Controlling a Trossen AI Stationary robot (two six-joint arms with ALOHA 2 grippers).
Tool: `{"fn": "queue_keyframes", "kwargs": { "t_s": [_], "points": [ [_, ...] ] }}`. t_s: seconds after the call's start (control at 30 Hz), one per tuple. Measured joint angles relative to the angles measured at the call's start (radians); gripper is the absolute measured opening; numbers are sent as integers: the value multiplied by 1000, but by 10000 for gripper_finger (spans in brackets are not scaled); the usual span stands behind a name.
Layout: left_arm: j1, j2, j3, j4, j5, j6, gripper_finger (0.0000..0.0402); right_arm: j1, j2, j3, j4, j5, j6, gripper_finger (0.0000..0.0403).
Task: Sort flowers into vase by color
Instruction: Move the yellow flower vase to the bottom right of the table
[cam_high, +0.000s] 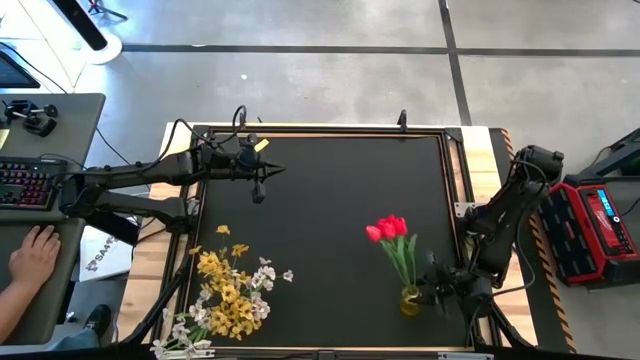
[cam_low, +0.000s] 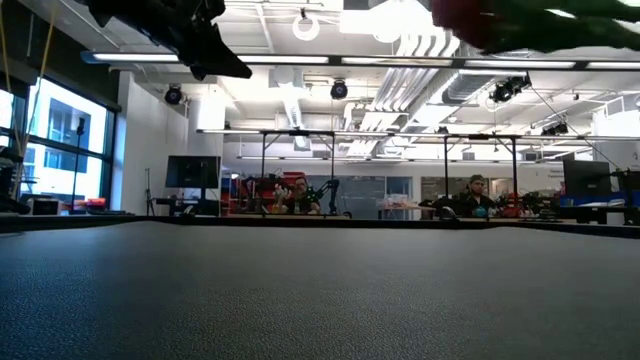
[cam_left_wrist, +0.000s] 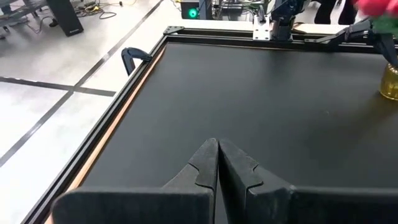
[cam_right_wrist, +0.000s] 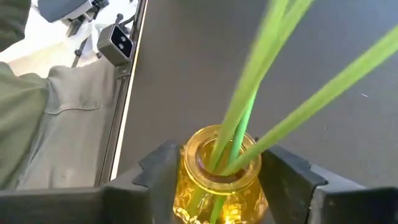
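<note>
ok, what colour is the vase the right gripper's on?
Translucent yellow-amber glass vase, clearest in the right wrist view, between the right gripper fingers.

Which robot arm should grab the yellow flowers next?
Probably the left: its end effector is shut on nothing, on the yellow flowers' side. The right end effector straddles the vase holding red tulips.
</note>
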Motion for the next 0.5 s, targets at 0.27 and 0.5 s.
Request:
{"fn": "queue_keyframes", "kwargs": {
  "t_s": [0.27, 0.5],
  "points": [
    [0, 0, 0, -19, 0, 1, 0, -2, 14, 0, 1, 1, -85, 226],
    [0, 0, 0, -31, 0, -1, 0, -2, 85, 2, 26, 21, -103, 250]
  ]
}}
